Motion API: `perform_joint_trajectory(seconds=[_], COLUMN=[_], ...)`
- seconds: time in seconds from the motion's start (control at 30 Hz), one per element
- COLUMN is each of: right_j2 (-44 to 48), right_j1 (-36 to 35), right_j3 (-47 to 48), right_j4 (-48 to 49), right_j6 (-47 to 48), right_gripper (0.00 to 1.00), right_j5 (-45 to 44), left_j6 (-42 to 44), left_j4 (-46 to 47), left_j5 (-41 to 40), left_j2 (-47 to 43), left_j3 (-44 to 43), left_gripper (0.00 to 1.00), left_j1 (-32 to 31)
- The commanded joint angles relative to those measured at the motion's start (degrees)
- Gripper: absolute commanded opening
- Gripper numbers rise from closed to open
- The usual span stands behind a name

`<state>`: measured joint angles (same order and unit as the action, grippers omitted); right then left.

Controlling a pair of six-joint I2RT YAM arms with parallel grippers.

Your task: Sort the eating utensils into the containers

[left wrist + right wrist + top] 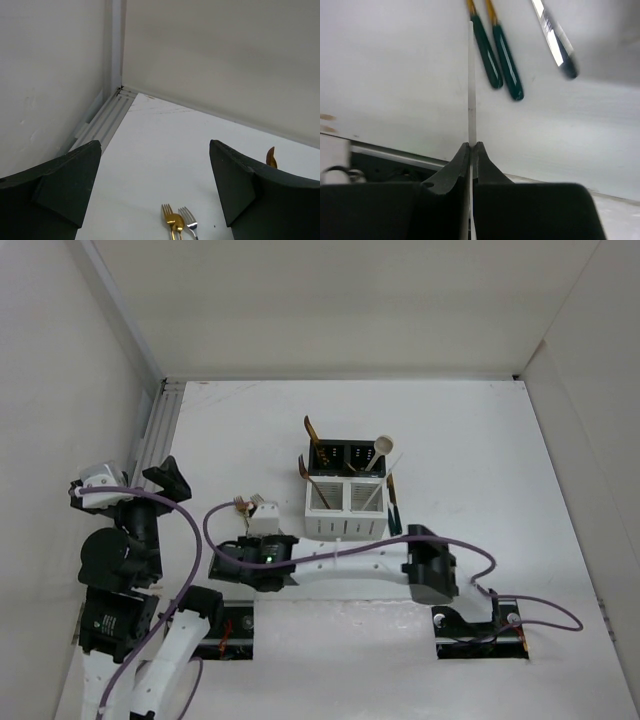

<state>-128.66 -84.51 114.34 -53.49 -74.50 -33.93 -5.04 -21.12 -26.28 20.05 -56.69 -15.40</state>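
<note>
one white table point(500, 440) with pale walls around it takes up most of the top view. two arms stand at its near edge. the left arm point(120, 560) is folded up by the left wall. the right arm point(350, 565) stretches low across the table toward the left.

four bins make up the containers point(345, 527), which sit near the middle of the table: two black bins point(338, 455) at the back, two white slotted bins point(330, 525) in front, all touching. several eating utensils already stand in them. a gold piece point(311, 430) leans out of the back left black bin, a cream spoon point(384, 447) sticks up from the back right one, and a slim gold piece slants inside the left white bin, a pale one inside the right. a teal-handled piece point(394, 512) stands just beside the right wall of the block.

left gripper point(155, 165): its jaws are wide apart, holding nothing, above bare table near the back left corner. ahead of it on the table lie a gold fork point(166, 210), a gold spoon point(177, 221) overlapping it, and a silver fork point(188, 218) just beside.

right gripper point(471, 146): its jaws are pressed together on a thin pale strip point(471, 75), seen edge-on, that runs on past the fingertips. i cannot tell which utensil it is. beyond it on the table lie two teal handles point(487, 57) side by side, and a blurred silver piece point(555, 42) with a dark end.
</note>
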Motion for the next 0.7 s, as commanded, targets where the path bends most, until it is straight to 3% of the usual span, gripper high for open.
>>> perform_joint_trajectory(seconds=[0.0,0.27,0.47,0.53,0.67], right_j2=[12.9,27.0,36.3,38.3,42.4], right_j1=[0.0,0.0,1.4,3.6,10.6], right_j3=[-0.6,-5.9,-13.0,-18.4,-22.9], right_j4=[-1.3,-1.3,-1.3,-1.3,-5.0], right_j6=[4.7,11.7,14.2,14.2,14.2], right_gripper=[0.00,0.00,0.00,0.00,0.00], right_j5=[-14.2,-37.9,-50.8,-59.4,-61.7], left_j6=[-0.4,0.7,2.6,3.1,3.7], left_j4=[1.6,5.7,7.6,8.8,9.3], left_j5=[0.3,-0.8,-1.3,-1.3,-1.3], left_j2=[2.1,5.2,7.2,8.3,9.4], left_j3=[-1.8,-2.8,-2.8,-2.8,-2.3], left_gripper=[0.87,0.87,0.87,0.87,0.87], left_j1=[-0.3,-0.3,-0.3,-0.3,-0.3])
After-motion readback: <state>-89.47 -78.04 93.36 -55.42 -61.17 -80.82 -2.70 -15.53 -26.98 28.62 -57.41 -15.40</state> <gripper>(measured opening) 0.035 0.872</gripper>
